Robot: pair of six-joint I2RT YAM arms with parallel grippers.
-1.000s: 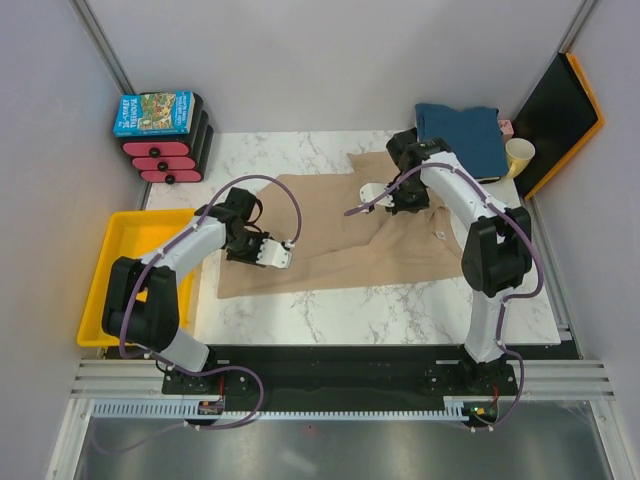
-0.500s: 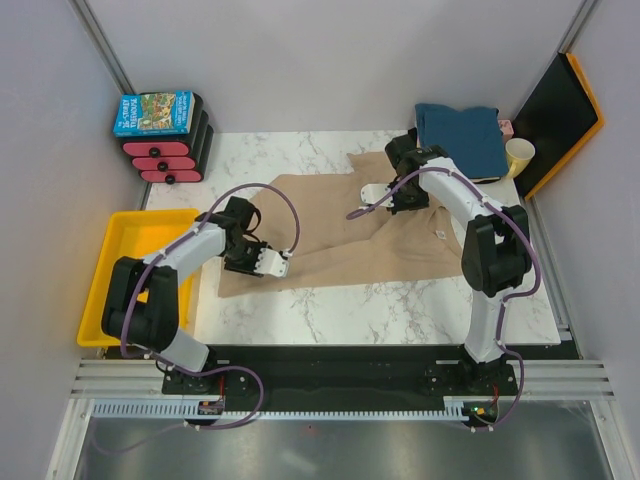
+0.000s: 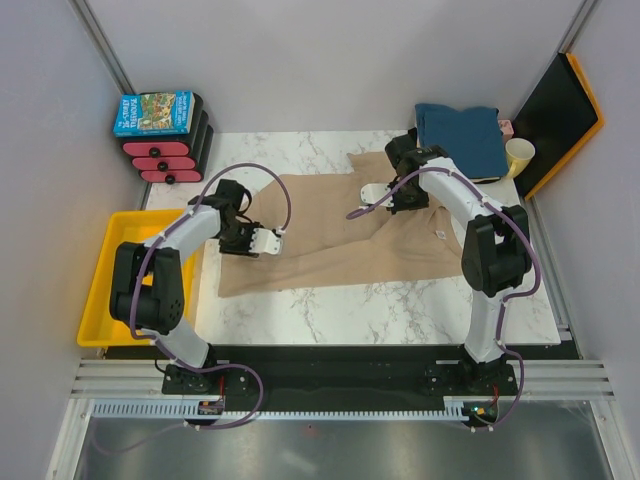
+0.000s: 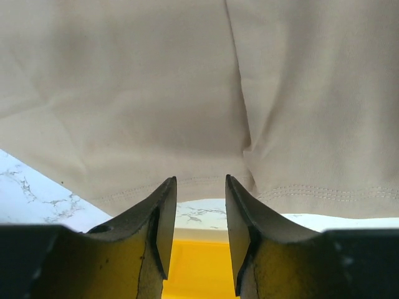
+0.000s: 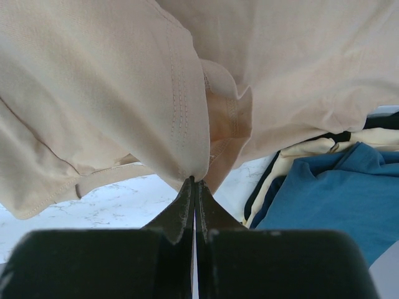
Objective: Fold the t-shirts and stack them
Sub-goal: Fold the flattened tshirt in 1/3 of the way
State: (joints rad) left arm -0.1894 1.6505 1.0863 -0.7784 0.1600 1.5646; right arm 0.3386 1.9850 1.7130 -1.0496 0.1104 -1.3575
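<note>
Beneath and just ahead of the left gripper [image 3: 268,240] lies the tan t-shirt [image 3: 340,245], spread across the marble table [image 3: 380,300]. The gripper's jaws stand apart with nothing between them. In its wrist view the shirt's stitched hem runs just past the fingertips [image 4: 167,187], and a strip of table and the yellow tray [image 4: 199,268] show through the gap behind them.

The right gripper [image 5: 193,180] is closed, its tips pinching a fold of the same tan shirt at the far side, so the cloth rises and bunches above the tips. To the right of this gripper and just beyond it sits a pile of shirts: a teal-blue t-shirt [image 5: 336,187] on top, with a cream one [image 5: 305,149] and a dark one [image 5: 340,135] showing at its edge. The tan cloth overlaps the pile's near side.
</note>
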